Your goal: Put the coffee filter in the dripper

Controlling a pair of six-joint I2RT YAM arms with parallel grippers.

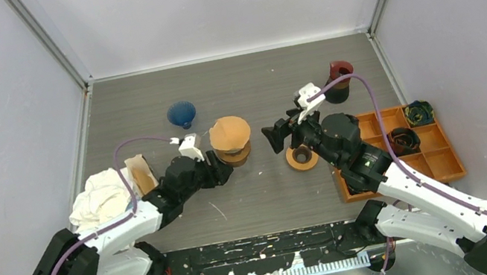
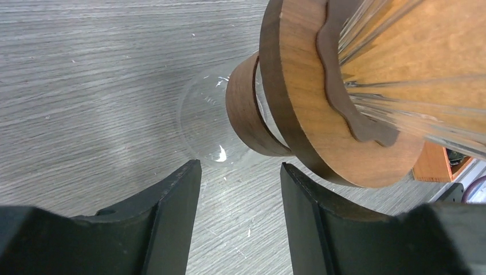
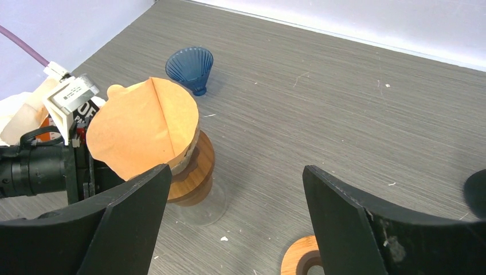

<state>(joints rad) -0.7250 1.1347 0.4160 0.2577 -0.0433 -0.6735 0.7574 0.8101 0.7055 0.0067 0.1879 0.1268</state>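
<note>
We count two grippers, both released and empty. The left gripper (image 2: 240, 172) shows its two black fingers (image 2: 172, 206) parted at the bottom of its wrist view, with bare table (image 2: 86, 86) in the gap. Just past the tips, filling the upper right, is the dripper (image 2: 321, 114): a wood collar and ribbed glass cone above a clear foot that rests on the table. The right gripper (image 3: 235, 172) holds its two fingers wide apart along the bottom edge of its view and clasps nothing. Beyond them, left of centre, sits a filter (image 3: 146, 126), an orange-brown paper cone with a seam down its face. It is in the dripper, its rim rising above the glass. In the top view this dripper is at mid-table, with the left gripper just beside it at lower left and the right gripper near it on the right, apart from it. We count two drippers in all; the second is a blue dripper (image 1: 181, 113), mouth up, toward the upper left. One wood ring (image 1: 302, 156) lies flat just below the right gripper. One dark red cup (image 1: 340, 80) stands at upper right. One orange tray (image 1: 442, 164) lies at the right, with two dark things in its upper compartments, too small to name. One white cloth (image 1: 101, 196) is bunched at the left.
</note>
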